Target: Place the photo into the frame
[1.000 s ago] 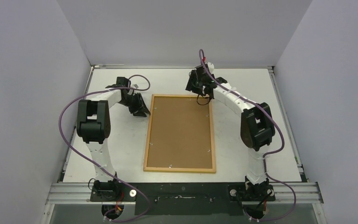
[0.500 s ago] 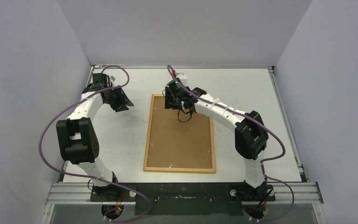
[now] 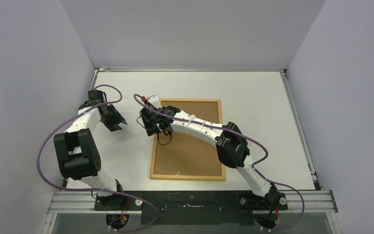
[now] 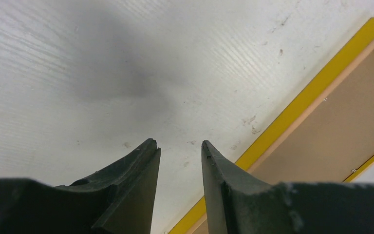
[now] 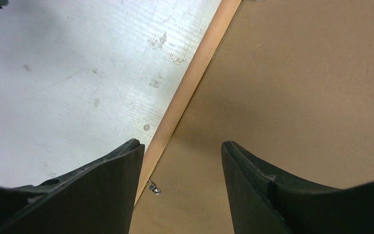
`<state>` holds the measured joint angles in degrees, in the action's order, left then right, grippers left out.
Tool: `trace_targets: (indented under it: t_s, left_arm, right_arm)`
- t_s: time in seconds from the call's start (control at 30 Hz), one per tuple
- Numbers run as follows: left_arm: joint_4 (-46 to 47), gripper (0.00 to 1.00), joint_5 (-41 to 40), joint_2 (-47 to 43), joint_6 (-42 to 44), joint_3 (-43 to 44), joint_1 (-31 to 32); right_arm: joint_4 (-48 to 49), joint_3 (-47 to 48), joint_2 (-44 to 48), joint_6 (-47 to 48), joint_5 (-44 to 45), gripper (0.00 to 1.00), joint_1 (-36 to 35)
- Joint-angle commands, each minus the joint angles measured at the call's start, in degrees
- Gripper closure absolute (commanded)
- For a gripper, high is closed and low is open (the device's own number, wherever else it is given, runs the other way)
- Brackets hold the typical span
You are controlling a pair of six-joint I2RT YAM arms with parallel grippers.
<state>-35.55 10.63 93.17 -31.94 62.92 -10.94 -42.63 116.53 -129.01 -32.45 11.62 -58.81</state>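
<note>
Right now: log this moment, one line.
left gripper open, over table | right gripper open, over left edge of frame | frame face down, backing board up | photo unseen

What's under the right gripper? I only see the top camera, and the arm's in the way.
Observer: The right wrist camera shows the right gripper open over the frame's wooden edge: one finger over the table, the other over the brown backing board.
Operator: Is it holding anything?
Observer: No, nothing sits between its fingers. A small metal clip shows at the board's edge near them.
Operator: And the other arm?
Observer: The left wrist camera shows the left gripper open and empty over bare table, with the frame's yellow side off to its right.
</note>
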Motion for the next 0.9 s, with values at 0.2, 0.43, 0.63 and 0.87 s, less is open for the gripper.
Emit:
trace_targets:
  t_s: [0.2,0.43,0.63,0.87]
  left_arm:
    - [3.4,0.64,1.5,-2.1,-1.5,-2.8,-1.4]
    - [4.8,0.64,3.3,-1.5,-1.7,-3.8,-1.5]
    - [5.3,0.64,3.9,-1.2,-1.3,-4.4,-1.6]
    - [5.7,0.64,4.7,0.0,-1.2,-4.4,-1.6]
  right_arm:
    - [-5.4,9.9,-7.0,1.8,0.1,0.40,-1.9]
    - [-6.0,10.8,-10.1,1.4,7.9,0.42,-2.6]
    - [-5.7,12.6,-12.5,3.2,7.1,0.43,-2.6]
    - [-6.8,12.3,-13.1,3.7,6.4,0.47,-2.6]
